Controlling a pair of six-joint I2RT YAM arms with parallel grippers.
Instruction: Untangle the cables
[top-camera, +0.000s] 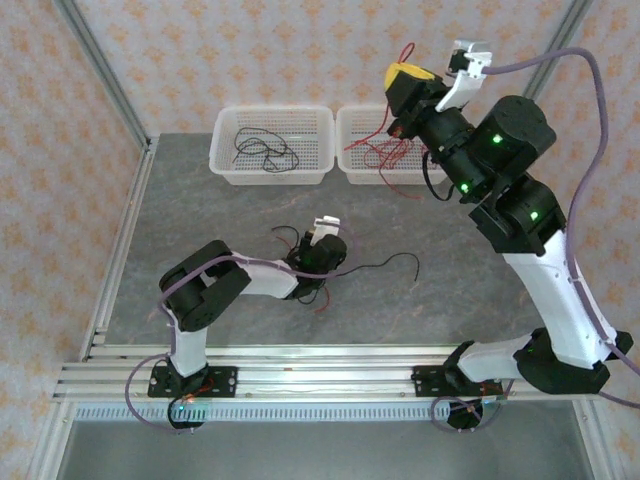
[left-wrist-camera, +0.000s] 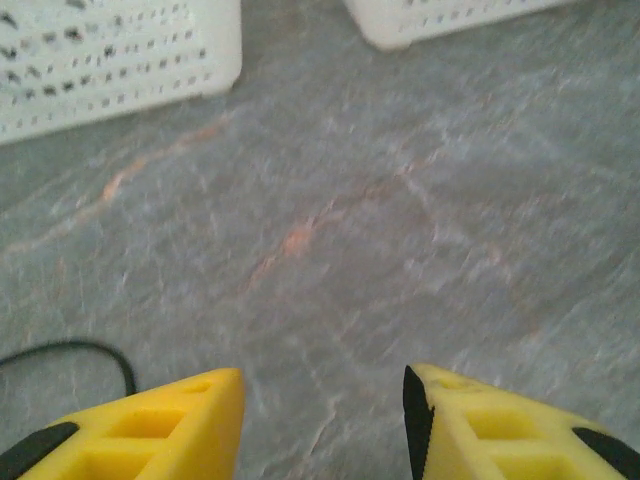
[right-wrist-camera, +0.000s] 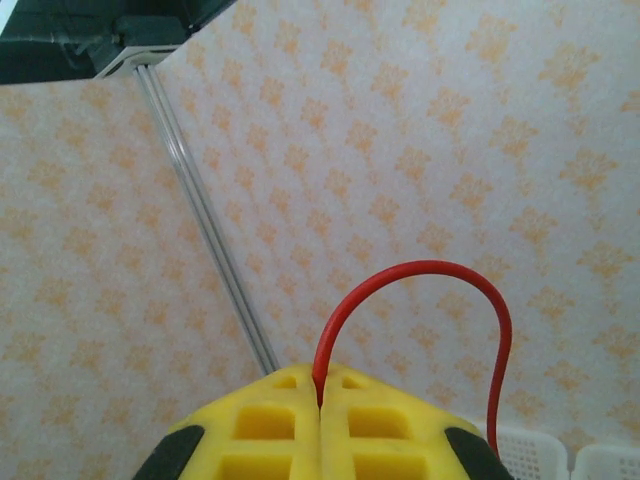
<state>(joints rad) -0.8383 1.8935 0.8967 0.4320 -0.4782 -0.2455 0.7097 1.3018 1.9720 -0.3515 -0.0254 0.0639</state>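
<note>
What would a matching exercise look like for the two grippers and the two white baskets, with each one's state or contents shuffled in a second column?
Column one
1. left gripper
2. right gripper
3. left basket
4. right basket

Column two
A. holds black wires
B. shut on a red wire
C. holds red wires
D. open over the table

Pairs: 1-D, 2-B, 3-A, 4-C

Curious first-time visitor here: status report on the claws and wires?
Left claw open, empty, low over table. Right claw shut on red wire, held high. Loose black wire beside left claw. Nothing seen blocking.
</note>
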